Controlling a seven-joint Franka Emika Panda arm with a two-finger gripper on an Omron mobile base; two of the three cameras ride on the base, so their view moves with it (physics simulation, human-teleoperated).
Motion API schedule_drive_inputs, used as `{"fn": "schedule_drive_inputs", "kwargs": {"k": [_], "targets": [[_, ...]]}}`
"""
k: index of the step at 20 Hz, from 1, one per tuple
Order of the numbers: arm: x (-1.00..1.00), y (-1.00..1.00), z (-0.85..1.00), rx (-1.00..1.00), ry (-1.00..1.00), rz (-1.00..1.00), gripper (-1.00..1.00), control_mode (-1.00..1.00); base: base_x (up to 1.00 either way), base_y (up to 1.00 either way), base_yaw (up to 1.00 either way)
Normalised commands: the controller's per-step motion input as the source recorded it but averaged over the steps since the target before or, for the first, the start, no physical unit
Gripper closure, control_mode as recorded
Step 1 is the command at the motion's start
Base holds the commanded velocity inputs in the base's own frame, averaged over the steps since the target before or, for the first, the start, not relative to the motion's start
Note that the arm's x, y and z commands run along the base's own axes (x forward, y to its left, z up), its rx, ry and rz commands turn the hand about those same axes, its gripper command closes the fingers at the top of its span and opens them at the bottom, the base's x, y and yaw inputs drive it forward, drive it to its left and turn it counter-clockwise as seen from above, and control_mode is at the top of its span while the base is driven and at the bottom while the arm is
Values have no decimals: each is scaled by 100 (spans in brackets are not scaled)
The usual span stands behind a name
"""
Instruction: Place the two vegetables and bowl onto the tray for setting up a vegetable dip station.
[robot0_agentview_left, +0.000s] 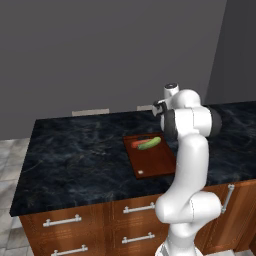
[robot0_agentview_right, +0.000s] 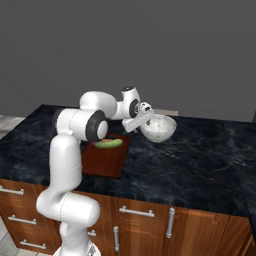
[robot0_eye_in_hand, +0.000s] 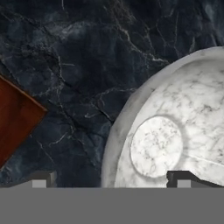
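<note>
- The gripper (robot0_eye_in_hand: 109, 178) stands spread wide at the near rim of the white marble bowl (robot0_agentview_right: 159, 128) — one fingertip (robot0_eye_in_hand: 183, 179) inside the bowl, the other outside over the dark counter (robot0_agentview_right: 200, 160).
- Whether the tips touch the rim, I cannot tell.
- The tray (robot0_agentview_left: 152, 159) lies on the counter beside the bowl — the green cucumber (robot0_agentview_left: 149, 144) and orange carrot (robot0_agentview_left: 137, 143) rest together on its far end.

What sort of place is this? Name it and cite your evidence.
Most likely a kitchen, rendered: a dark marble-patterned counter over wooden drawers with metal handles, and food prep items on top, a wooden tray holding vegetables and a white bowl.
</note>
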Motion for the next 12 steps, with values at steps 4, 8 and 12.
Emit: {"fn": "schedule_drive_inputs", "kwargs": {"k": [4,8,12], "targets": [[5,-4,-22,0,0,0,-100,-100,0,0,0],[9,-4,-18,0,0,0,-100,-100,0,0,0],[5,-1,-22,0,0,0,100,-100,0,0,0]]}}
